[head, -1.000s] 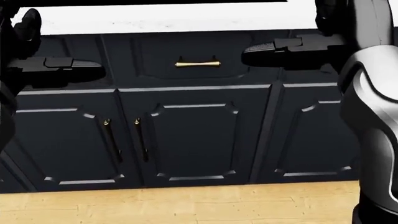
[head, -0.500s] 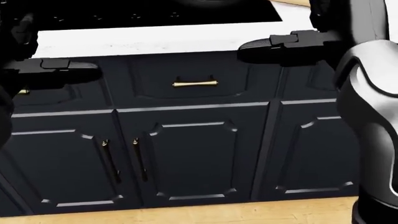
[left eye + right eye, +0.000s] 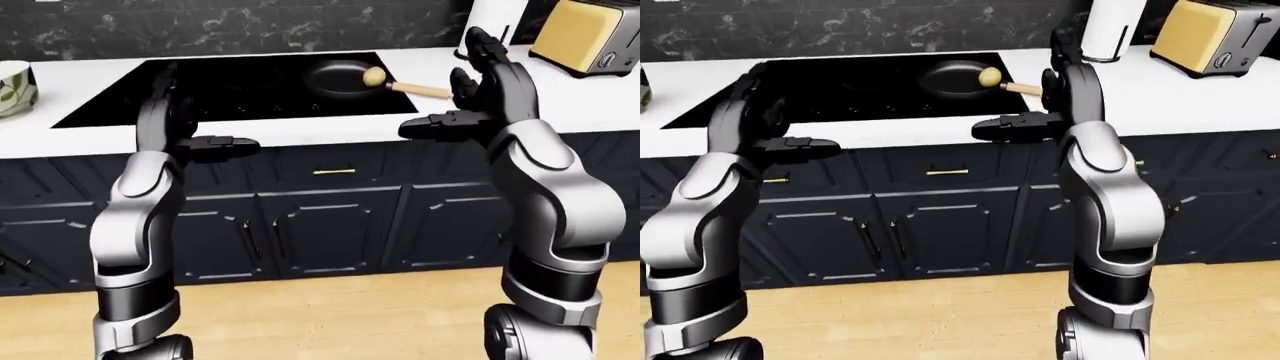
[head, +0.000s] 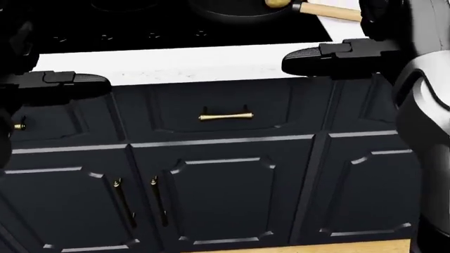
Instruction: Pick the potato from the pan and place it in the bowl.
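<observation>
We find the task not yet begun. The potato [image 3: 374,76] sits in the pan [image 3: 335,78] on the black stove [image 3: 230,90], set into the counter [image 3: 330,131]. The left robot hand [image 3: 175,124] and right robot hand [image 3: 480,97] are raised short of the counter edge, fingers apart, holding nothing. A bowl [image 3: 12,88] stands far left. Picking and placing both remain.

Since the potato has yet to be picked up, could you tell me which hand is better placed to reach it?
Probably the right hand. In the left-eye view it hangs open just right of the potato, which sits at the right edge of the pan, near its wooden handle. The left hand is open too, but stands farther from it across the stove.
</observation>
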### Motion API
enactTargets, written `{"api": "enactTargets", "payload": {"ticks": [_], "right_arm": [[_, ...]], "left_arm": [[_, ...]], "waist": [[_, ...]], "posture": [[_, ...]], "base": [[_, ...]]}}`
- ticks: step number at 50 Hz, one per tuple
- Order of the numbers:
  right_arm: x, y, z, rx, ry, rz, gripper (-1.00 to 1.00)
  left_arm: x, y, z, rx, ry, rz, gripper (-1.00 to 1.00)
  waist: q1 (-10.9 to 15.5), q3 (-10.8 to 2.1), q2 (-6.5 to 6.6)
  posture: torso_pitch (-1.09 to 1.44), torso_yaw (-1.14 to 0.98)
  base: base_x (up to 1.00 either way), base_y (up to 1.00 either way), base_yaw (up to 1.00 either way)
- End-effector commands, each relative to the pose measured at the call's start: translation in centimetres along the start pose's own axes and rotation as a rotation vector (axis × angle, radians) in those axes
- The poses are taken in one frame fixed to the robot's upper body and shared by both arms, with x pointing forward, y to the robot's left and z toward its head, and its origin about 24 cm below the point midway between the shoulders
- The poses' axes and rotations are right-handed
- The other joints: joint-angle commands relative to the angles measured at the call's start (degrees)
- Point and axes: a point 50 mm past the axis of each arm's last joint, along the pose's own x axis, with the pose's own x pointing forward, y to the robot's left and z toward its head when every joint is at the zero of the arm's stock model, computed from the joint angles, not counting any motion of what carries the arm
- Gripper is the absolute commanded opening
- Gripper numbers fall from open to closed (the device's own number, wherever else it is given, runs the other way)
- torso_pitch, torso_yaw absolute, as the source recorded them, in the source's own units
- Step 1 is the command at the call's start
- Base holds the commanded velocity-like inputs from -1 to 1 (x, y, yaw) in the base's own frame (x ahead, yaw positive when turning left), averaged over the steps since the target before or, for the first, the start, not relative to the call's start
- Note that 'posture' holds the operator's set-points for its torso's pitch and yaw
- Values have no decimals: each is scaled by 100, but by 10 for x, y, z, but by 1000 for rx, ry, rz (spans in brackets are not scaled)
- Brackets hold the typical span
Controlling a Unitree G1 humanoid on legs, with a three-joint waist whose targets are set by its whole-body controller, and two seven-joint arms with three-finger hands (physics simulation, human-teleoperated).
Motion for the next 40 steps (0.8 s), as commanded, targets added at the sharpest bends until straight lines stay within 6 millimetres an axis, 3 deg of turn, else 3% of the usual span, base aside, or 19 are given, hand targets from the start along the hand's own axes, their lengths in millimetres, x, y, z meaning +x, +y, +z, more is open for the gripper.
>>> {"api": "enactTargets", "payload": {"ticks": [1, 6, 8, 9, 10, 12, 15, 18, 21, 22, 23, 24, 25, 32, 34, 36, 37, 39, 40], "right_arm": [[-6, -4, 26, -6, -107, -21, 100], [-1, 4, 27, -15, -107, -17, 100], [0, 6, 29, -15, -108, -15, 100], [0, 7, 29, -18, -108, -14, 100], [-1, 6, 29, -19, -109, -15, 100], [-1, 6, 28, -19, -110, -16, 100], [-1, 6, 28, -19, -108, -14, 100], [0, 6, 28, -20, -108, -12, 100], [0, 6, 29, -19, -108, -11, 100], [0, 7, 30, -19, -109, -11, 100], [0, 6, 31, -18, -110, -11, 100], [0, 6, 31, -19, -110, -12, 100], [0, 6, 31, -18, -110, -11, 100], [-1, 6, 30, -20, -109, -13, 100], [-2, 6, 30, -20, -107, -14, 100], [-2, 5, 32, -19, -110, -14, 100], [-2, 5, 32, -19, -111, -14, 100], [-1, 6, 31, -19, -110, -14, 100], [-1, 6, 31, -19, -110, -13, 100]], "left_arm": [[-8, -14, 33, 3, -122, -35, 100], [-4, -9, 31, 4, -118, -36, 100], [-3, -9, 32, 4, -119, -37, 100], [-3, -9, 31, 4, -119, -38, 100], [-3, -9, 31, 3, -119, -40, 100], [-3, -9, 31, 4, -119, -41, 100], [-3, -10, 32, 5, -119, -41, 100], [-4, -9, 32, 6, -119, -40, 100], [-4, -9, 32, 5, -119, -38, 100], [-4, -8, 33, 4, -120, -38, 100], [-5, -9, 33, 4, -120, -37, 100], [-4, -9, 32, 4, -119, -38, 100], [-4, -9, 31, 5, -119, -37, 100], [-4, -9, 32, -2, -119, -38, 100], [-4, -9, 32, -2, -119, -38, 100], [-4, -9, 32, -2, -120, -39, 100], [-5, -9, 31, -3, -118, -42, 100], [-5, -8, 31, -3, -118, -41, 100], [-4, -8, 31, -3, -118, -41, 100]], "waist": [[-35, -163, -8], [-1, -106, -333], [23, -159, -568], [25, -214, -776], [-27, -174, -540], [-22, -142, -636], [-37, -160, -515], [-53, -75, -359], [-109, -100, -72], [-130, -148, 103], [-171, -229, 154], [-89, -160, 50], [-119, -128, 132], [-26, -105, -223], [7, -106, -402], [29, -203, -748], [-4, -169, -553], [-16, -135, -644], [-43, -149, -599]], "posture": [[0, 0], [0, 0], [0, 0], [0, 0], [0, 0], [0, 0], [0, 0], [0, 0], [0, 0], [0, 0], [0, 0], [0, 0], [0, 0], [0, 0], [0, 0], [0, 0], [0, 0], [0, 0], [0, 0]], "base": [[19, 0, 0], [19, 0, 0], [19, 0, 0], [18, 0, 0], [19, 0, 0], [19, 0, 0], [19, 0, 0], [18, 0, 0], [18, 0, 0], [19, 0, 0], [19, 0, 0], [19, 0, 0], [19, 0, 0], [19, 0, 0], [19, 0, 0], [19, 0, 0], [19, 0, 0], [19, 0, 0], [20, 0, 0]]}}
